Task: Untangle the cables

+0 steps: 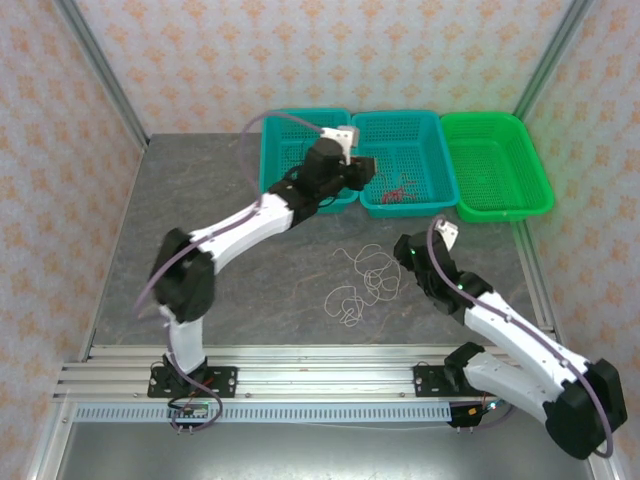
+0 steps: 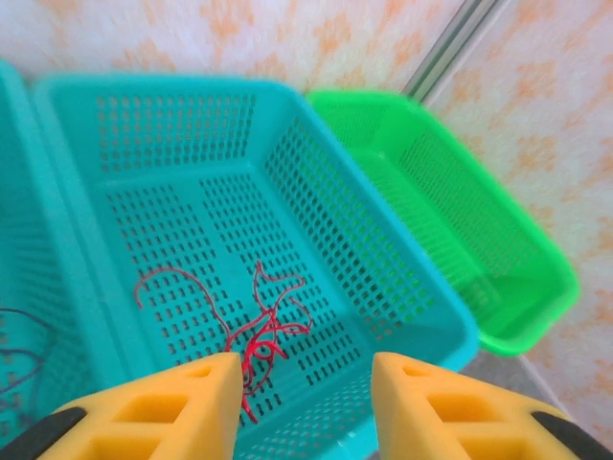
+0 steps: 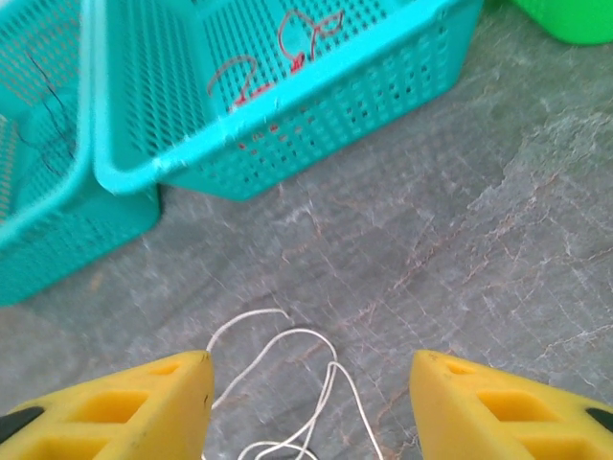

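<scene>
While the red cable (image 2: 257, 331) sits in the middle basket (image 2: 330, 187) near 2 o'clock and the black cable (image 3: 48, 115) in the left basket (image 3: 67, 230), only the white cable (image 1: 365, 280) is left on the counter (image 1: 240, 200) near 5 o'clock, with the left end effector (image 2: 305, 383) and right end effector (image 3: 311, 369) both released.

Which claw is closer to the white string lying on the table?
Right. The right claw hovers just over the white cable. The left claw is farther off, above the middle teal basket holding the red cable.
</scene>
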`<action>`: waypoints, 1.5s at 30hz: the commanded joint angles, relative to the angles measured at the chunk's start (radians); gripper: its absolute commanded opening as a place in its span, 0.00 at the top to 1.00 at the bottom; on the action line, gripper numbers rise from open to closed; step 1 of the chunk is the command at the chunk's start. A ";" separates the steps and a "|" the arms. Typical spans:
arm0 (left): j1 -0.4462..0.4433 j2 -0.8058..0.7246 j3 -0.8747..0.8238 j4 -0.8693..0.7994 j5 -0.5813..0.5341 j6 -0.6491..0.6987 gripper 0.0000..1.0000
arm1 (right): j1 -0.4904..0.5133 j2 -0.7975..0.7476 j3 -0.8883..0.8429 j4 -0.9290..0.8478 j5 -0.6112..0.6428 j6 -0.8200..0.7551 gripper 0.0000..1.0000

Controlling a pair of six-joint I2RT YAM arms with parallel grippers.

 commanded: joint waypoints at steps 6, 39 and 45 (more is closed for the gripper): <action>0.002 -0.374 -0.385 -0.070 0.052 0.436 0.51 | -0.005 0.288 0.151 -0.007 -0.124 -0.134 0.42; -0.032 0.117 -0.249 -0.267 0.275 1.345 0.26 | -0.005 0.238 0.039 0.067 -0.153 -0.127 0.40; -0.034 0.202 -0.182 -0.353 0.306 1.363 0.29 | -0.006 0.238 0.038 0.057 -0.139 -0.128 0.36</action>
